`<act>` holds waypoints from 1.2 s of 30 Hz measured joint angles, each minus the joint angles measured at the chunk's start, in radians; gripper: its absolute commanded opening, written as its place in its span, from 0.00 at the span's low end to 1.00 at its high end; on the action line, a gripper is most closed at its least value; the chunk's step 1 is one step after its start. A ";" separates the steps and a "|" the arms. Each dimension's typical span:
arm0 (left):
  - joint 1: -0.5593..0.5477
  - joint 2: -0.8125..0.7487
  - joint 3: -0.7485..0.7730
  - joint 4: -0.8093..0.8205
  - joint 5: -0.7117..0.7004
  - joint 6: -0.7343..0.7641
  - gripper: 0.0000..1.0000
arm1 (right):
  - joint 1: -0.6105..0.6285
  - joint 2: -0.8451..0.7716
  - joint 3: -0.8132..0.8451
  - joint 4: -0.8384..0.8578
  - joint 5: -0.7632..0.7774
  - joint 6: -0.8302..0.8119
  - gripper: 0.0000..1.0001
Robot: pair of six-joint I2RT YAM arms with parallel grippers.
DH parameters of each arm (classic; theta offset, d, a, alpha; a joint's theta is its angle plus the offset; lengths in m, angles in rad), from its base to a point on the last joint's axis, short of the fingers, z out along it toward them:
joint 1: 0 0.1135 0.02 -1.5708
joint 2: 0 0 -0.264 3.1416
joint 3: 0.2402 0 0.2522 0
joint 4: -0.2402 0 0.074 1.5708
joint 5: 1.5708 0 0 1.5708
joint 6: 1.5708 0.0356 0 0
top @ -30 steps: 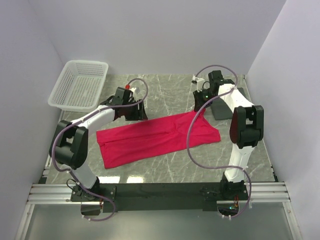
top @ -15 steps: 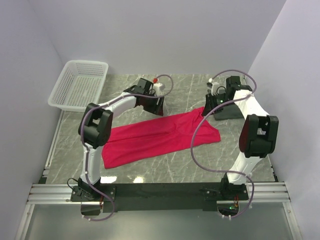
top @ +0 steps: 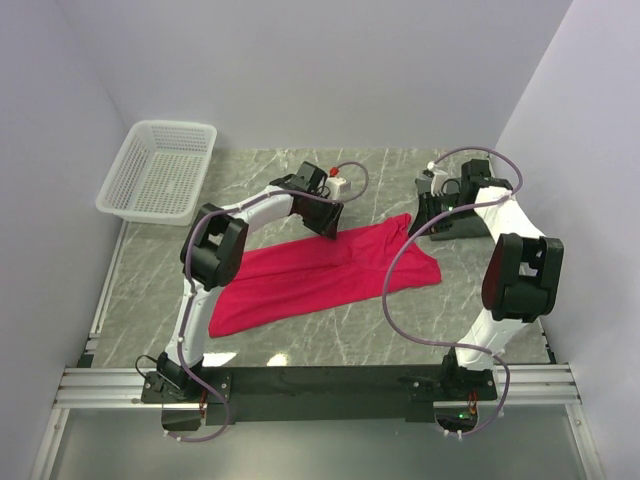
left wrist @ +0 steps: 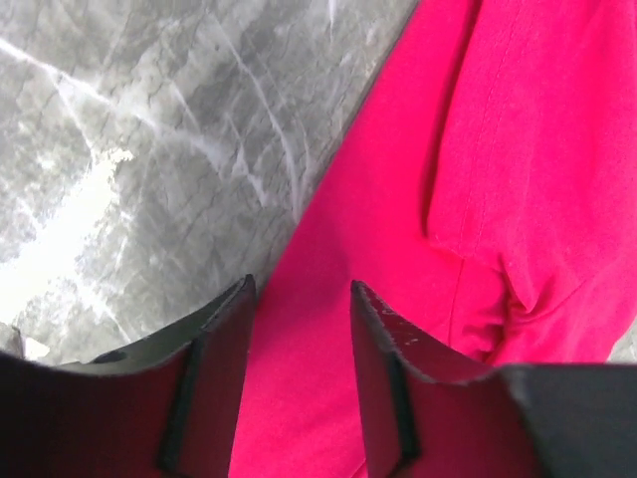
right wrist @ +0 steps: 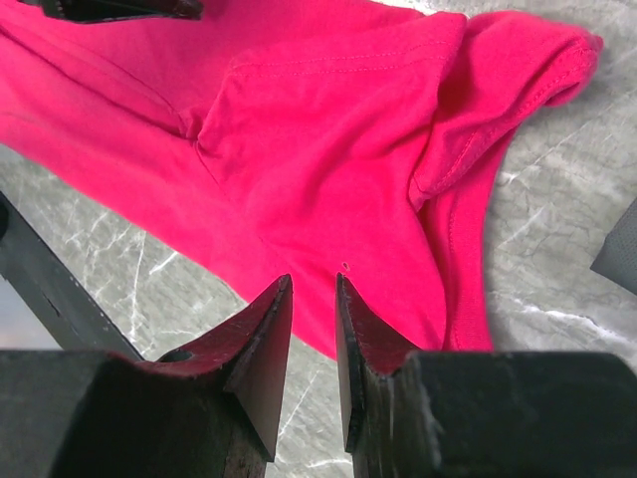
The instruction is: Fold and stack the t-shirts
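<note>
Task status: judged partway, nearer the start than the finish.

Work done: one crimson t-shirt (top: pixel 320 268) in view, apparently narrowed lengthways into a long band, so probably past a first fold.

Work left: cross folds into a compact packet, then stacking. A dark grey folded pile lies at the far right.

Location: flat on the marble desk (top: pixel 370 335), across the middle, aslant from near left to far right. Well apart from the white mesh basket (top: pixel 172 126) at the far left corner.

Condition: plain, no print. Soft and lightly rumpled. Sleeve doubled over at the right end, stitched hem showing. Seam line and shallow creases along the body. Broader and smoother at the left end.

Left end effector (left wrist: pixel 299 289): fingers apart, poised over the far long edge of the fabric near its middle. Nothing pinched between them, as far as the wrist view shows.

Right end effector (right wrist: pixel 312 284): fingers narrowly apart, nothing between. Poised over the fabric's edge at the right end, near the doubled sleeve.
</note>
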State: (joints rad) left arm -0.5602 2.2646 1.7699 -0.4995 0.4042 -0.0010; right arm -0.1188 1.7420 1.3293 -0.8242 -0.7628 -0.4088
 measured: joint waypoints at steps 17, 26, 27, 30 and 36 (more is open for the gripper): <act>0.006 0.021 0.026 -0.025 -0.031 -0.051 0.00 | -0.018 -0.005 -0.013 0.010 -0.010 0.009 0.32; 0.167 0.021 0.018 -0.007 -0.042 -0.159 0.01 | -0.026 -0.006 -0.015 0.014 -0.009 0.016 0.32; 0.196 0.021 0.018 -0.004 -0.053 -0.177 0.01 | -0.026 -0.006 -0.017 0.016 -0.009 0.018 0.32; 0.271 0.021 0.018 0.006 -0.090 -0.231 0.00 | -0.026 -0.006 -0.026 0.020 -0.007 0.019 0.32; 0.370 0.016 0.013 0.018 -0.184 -0.338 0.01 | -0.022 -0.004 -0.028 0.037 0.017 0.044 0.32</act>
State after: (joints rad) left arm -0.1905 2.2803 1.7832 -0.4812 0.2203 -0.3393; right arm -0.1410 1.7378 1.3010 -0.7868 -0.7460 -0.3645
